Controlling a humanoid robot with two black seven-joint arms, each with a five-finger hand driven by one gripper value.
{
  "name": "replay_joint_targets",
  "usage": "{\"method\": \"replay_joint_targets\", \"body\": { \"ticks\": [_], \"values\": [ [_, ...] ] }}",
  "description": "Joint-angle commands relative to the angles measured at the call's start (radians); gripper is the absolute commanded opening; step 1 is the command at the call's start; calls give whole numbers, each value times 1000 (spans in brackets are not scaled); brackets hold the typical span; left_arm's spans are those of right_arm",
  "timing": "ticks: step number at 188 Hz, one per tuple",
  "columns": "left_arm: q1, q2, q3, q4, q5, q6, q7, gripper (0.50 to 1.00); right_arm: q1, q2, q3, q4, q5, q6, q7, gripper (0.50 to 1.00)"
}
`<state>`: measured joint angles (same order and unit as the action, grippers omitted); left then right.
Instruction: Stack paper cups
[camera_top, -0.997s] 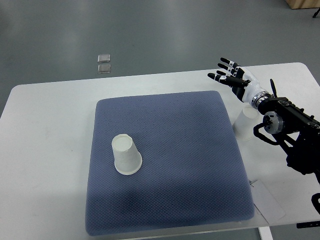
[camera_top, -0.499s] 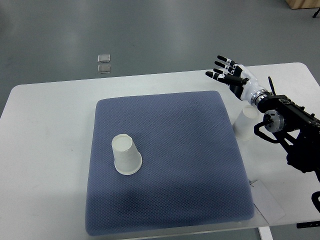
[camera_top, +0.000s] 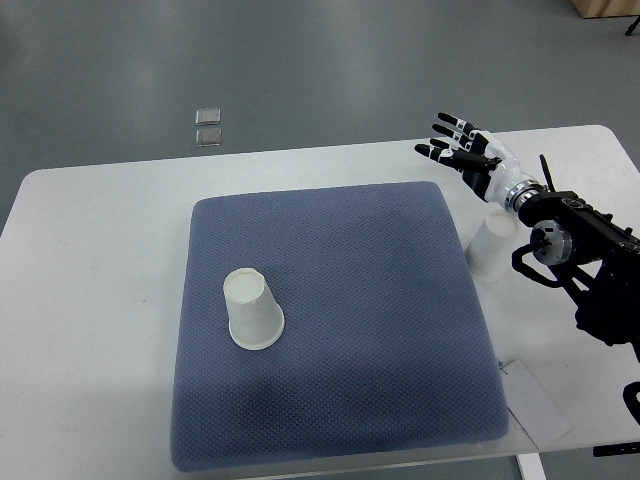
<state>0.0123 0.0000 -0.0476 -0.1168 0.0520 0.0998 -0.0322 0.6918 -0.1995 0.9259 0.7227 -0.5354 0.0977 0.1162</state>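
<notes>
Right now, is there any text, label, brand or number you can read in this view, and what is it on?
None legible.
Both paper cups look plain white.
The flat sheet at the table's near right edge shows no readable print.
The right hand carries no markings.

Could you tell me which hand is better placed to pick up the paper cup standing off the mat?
The right hand: it hovers open just above the paper cup beside the blue mat. No left arm is in view.

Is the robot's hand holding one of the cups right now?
No. The right hand is open with its fingers spread and holds nothing. One paper cup stands beside the forearm, off the mat; the other cup sits upside down on the blue mat.
</notes>
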Motion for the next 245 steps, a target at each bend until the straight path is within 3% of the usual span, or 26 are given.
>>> {"method": "replay_joint_targets", "body": {
  "ticks": [1, 78, 98, 117, 155, 178, 216, 245],
  "values": [
    [0, 0, 0, 0, 0, 0, 0, 1000, 0, -1, 1, 0, 0, 2, 0, 917],
    [0, 0, 0, 0, 0, 0, 0, 1000, 11, -34, -16, 9, -3, 19, -1, 917],
    [0, 0, 0, 0, 0, 0, 0, 1000, 45, -92, -78, 17, -60, 89, 2, 917],
    [0, 0, 0, 0, 0, 0, 0, 1000, 77, -172, -157, 35, -133, 157, 51, 915],
    [0, 0, 0, 0, 0, 0, 0, 1000, 114, -308, -265, 115, -330, 203, 72, 915],
    [0, 0, 0, 0, 0, 0, 0, 1000, 118, -390, -317, 179, -524, 231, 117, 915],
    [0, 0, 0, 0, 0, 0, 0, 1000, 118, -483, -386, 277, -794, 272, 180, 915],
    [0, 0, 0, 0, 0, 0, 0, 1000, 134, -500, -424, 294, -902, 274, 206, 915]
  ]
}}
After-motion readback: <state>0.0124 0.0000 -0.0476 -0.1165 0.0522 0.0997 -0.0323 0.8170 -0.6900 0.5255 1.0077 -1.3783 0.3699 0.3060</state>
